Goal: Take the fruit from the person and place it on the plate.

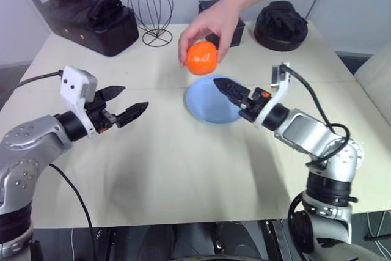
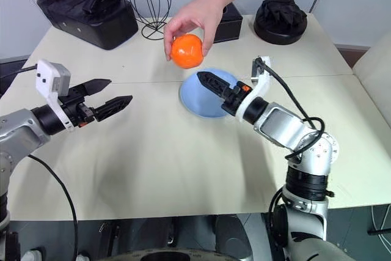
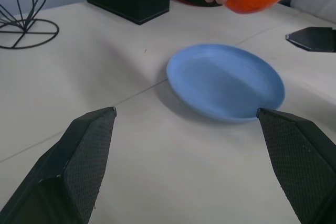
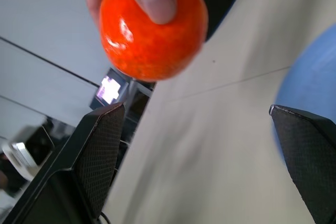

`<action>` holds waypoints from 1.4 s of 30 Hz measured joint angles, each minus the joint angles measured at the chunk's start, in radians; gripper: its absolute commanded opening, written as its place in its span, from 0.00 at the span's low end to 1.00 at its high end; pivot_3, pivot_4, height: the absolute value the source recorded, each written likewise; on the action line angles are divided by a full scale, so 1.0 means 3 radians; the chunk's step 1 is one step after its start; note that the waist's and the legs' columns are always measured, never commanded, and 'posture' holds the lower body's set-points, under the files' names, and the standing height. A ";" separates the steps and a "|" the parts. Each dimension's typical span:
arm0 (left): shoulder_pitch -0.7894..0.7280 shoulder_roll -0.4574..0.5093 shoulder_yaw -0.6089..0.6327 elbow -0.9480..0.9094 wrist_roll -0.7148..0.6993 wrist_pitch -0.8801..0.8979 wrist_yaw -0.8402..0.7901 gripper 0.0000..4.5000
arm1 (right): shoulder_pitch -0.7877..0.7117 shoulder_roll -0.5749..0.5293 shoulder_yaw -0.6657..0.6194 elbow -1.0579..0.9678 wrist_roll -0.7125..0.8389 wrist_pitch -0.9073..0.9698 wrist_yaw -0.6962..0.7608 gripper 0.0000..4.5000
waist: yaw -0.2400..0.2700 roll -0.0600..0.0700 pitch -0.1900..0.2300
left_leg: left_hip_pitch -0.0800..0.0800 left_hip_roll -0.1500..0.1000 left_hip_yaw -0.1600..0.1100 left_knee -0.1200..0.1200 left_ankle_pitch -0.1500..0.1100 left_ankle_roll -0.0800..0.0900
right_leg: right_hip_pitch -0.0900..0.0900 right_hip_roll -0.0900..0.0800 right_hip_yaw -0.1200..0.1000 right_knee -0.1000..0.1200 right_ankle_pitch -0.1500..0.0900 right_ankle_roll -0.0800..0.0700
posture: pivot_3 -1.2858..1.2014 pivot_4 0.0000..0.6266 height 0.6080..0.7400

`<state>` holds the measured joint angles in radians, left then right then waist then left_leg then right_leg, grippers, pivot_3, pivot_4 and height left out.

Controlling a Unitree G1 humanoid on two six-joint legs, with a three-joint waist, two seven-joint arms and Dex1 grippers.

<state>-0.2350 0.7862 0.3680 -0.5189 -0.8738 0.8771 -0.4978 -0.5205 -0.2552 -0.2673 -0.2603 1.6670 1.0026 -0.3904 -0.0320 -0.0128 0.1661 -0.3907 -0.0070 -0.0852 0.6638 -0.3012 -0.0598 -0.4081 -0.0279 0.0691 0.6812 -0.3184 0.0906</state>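
Presently, the fruit (image 1: 201, 57) is held in the person's hand (image 1: 209, 27), above the far rim of the plate (image 1: 211, 101), which is set on the table (image 1: 183, 169). Right gripper (image 1: 229, 88): jaws spread wide, nothing gripped, poised over the plate; the fruit is seen ahead of and apart from its fingertips, apparently slightly higher. Left gripper (image 1: 133, 105): jaws parted and empty, well apart from fruit and plate.

Glossy, faintly dimpled fruit (image 4: 152, 32), smooth matt plate (image 3: 226, 80) (plastic-looking), matt table (image 1: 183, 169), textured black fingers (image 3: 89, 145).
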 measured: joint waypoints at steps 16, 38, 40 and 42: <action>0.0004 0.0001 0.0007 -0.0047 -0.0010 0.0021 0.0062 0.99 | -0.0430 0.0025 0.0311 0.0203 0.0166 -0.0465 -0.0125 1.00 | -0.0042 0.0001 0.0000 | 0.0000 0.0001 -0.0001 -0.0002 0.0000 0.0000 | -0.0001 0.0000 0.0000 0.0000 0.0000 0.0000 | 0.52 0.24 1.00; 0.0104 0.0001 0.0074 -0.0156 -0.0083 0.0029 0.0158 0.99 | -0.0680 0.0105 0.0487 0.0654 -0.0133 -0.0545 0.0300 1.00 | -0.0045 0.0002 0.0001 | 0.0000 0.0001 -0.0001 -0.0003 0.0000 0.0000 | -0.0002 0.0000 0.0000 -0.0001 0.0000 0.0000 | 0.52 0.24 1.00; 0.0115 0.0001 0.0105 -0.0176 -0.0105 0.0030 0.0169 0.99 | -0.0707 0.0118 0.0481 0.0706 -0.0211 -0.0545 0.0359 1.00 | -0.0045 0.0002 0.0001 | 0.0000 0.0001 -0.0001 -0.0003 0.0000 0.0000 | -0.0003 0.0000 0.0000 -0.0001 0.0000 0.0000 | 0.52 0.24 1.00; 0.0119 0.0001 0.0128 -0.0188 -0.0112 0.0030 0.0189 0.99 | -0.0734 0.0136 0.0476 0.0744 -0.0274 -0.0545 0.0402 1.00 | -0.0045 0.0002 0.0001 | 0.0000 0.0001 -0.0001 -0.0003 0.0000 0.0000 | -0.0003 0.0000 0.0000 -0.0001 0.0000 0.0000 | 0.52 0.24 1.00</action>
<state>-0.1992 0.7866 0.4064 -0.5754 -0.9074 0.8862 -0.4412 -0.7406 -0.2144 -0.1244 -0.0371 1.5849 0.8390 -0.2697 -0.0454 -0.0121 0.1665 -0.3908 -0.0067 -0.0853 0.6628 -0.3012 -0.0597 -0.4088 -0.0278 0.0690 0.6809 -0.3184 0.0905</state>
